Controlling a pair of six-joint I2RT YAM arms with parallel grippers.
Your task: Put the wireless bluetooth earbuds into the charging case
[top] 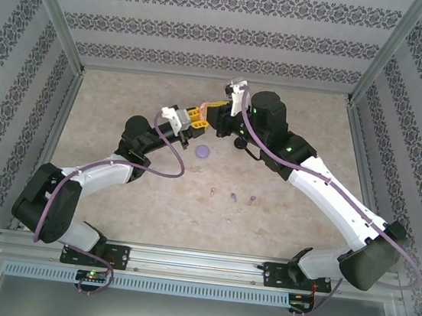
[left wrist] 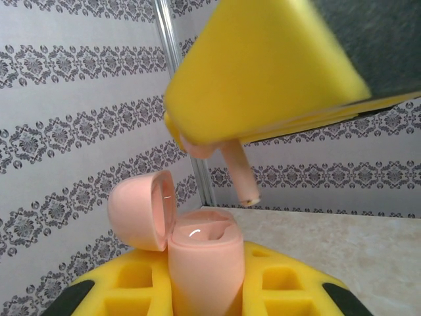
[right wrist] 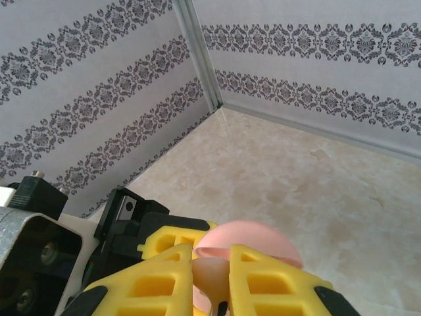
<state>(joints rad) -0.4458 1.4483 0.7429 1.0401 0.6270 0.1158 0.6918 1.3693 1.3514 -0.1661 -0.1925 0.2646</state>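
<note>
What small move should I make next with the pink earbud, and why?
Probably lower the right end effector slowly, nudging toward the lid. It pinches the pink earbud stem-down above the open pink case in the left end effector; the stem tip looks slightly off the opening, away from the lid.

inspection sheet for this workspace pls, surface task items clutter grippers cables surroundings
surface: beige table, nothing spilled
job's things: open pink case; pink earbud stem-down just above it; purple case and purple earbuds on the table
clutter: nothing seen
grippers: left gripper shut on pink case; right gripper shut on pink earbud
cables: purple cables loop along both arms
surroundings: patterned walls, metal frame
</note>
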